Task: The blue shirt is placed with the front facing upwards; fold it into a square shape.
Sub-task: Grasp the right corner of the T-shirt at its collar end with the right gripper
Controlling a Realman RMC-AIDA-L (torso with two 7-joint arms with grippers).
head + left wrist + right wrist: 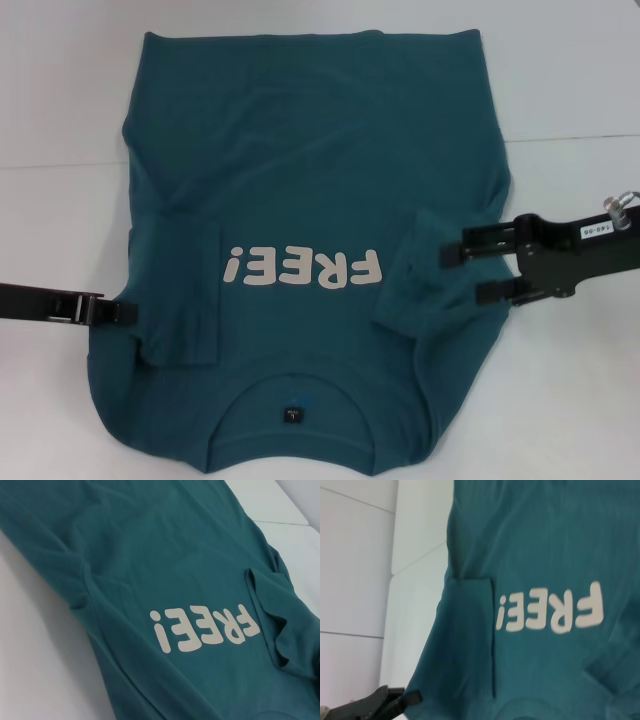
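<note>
Where your right gripper (468, 268) hovers over the shirt's right side, you see its two black fingers spread apart, one above the other in the head view, with nothing between them and the folded-in sleeve just beneath. Your left gripper (118, 312) sits at the shirt's left edge, its dark tip reaching the cloth beside the other folded sleeve; its fingers are closed on the cloth's edge.

The large dark teal-blue short-sleeved cotton T-shirt (310, 180) lies flat, front up, across the middle of the white table (60, 100). Its round collar (290, 385) with the small dark tag (292, 412) lies at the near edge of the table, and the hem points toward the far edge. The white "FREE!" lettering (303, 271) reads upside down from the head camera. Both sleeves are turned inward onto the chest, one on each side of the lettering. A seam (60, 166) crosses the table on both sides of the shirt.
</note>
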